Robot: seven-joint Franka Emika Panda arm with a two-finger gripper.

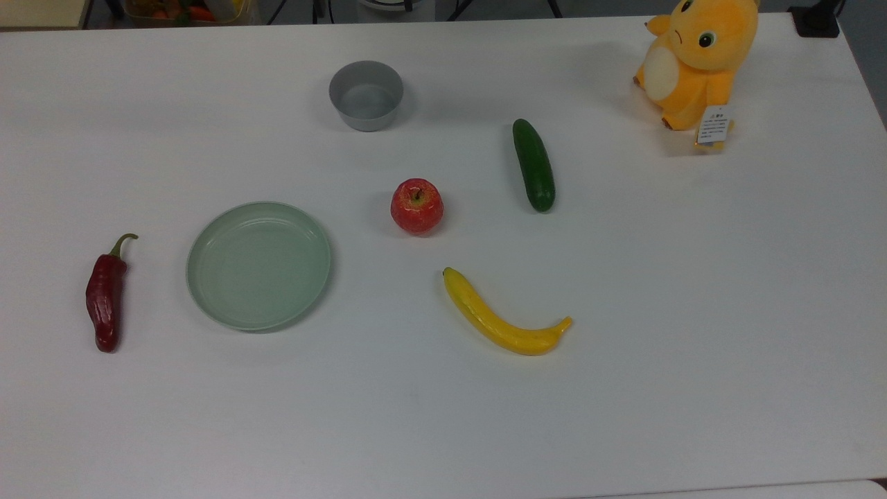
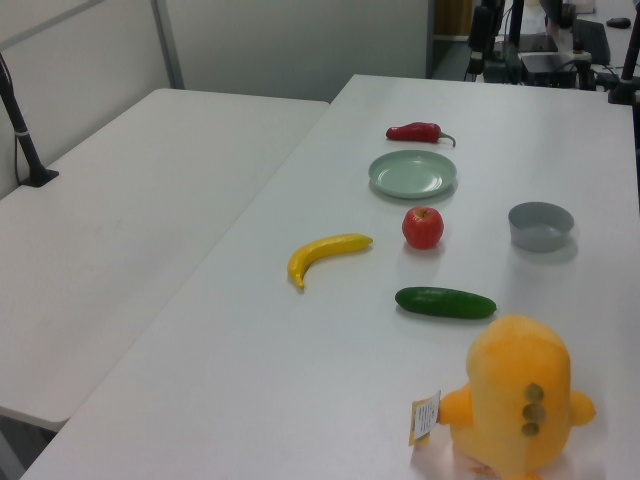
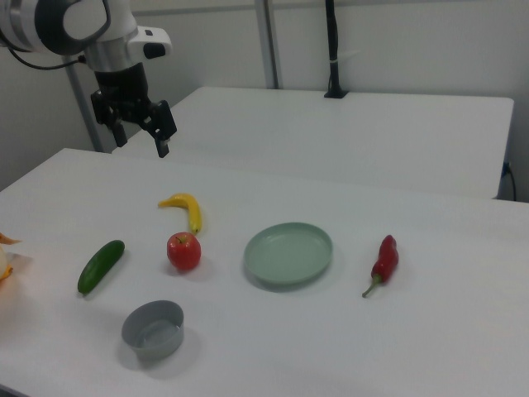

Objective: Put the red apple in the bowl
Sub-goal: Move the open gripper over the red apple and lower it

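Presently the end effector [image 3: 140, 132] hangs high above the tabletop [image 1: 693, 312], near the far edge in the right view, well apart from everything. Fingers spread, nothing between them.

Red apple [image 1: 416, 206] sits upright near mid-tabletop, stem up, untouched. In the right view it lies below and slightly to the right view's right of the end effector, with the banana [image 3: 187, 210] between the two along that line. Judgement: the approach means coming forward and down, passing over the banana. Apple is round, so no long axis to align to; any finger orientation should serve.

Grey bowl [image 1: 366, 95] stands empty, near the apple but apart. In the top view it is above and a little to the top view's left of the apple; in the right view it is nearer the camera than the apple, so the carry runs further the same way as the approach.

Neighbours: cucumber [image 1: 533, 165] on the top view's right of the apple, pale green plate [image 1: 258, 265] on the top view's left, red chili pepper [image 1: 106, 294] beyond that. Orange plush toy [image 1: 696, 62] at a corner.

Surface: plain white, matte, flat. Room: a second white table [image 3: 355, 136] adjoining, pale partition walls behind.
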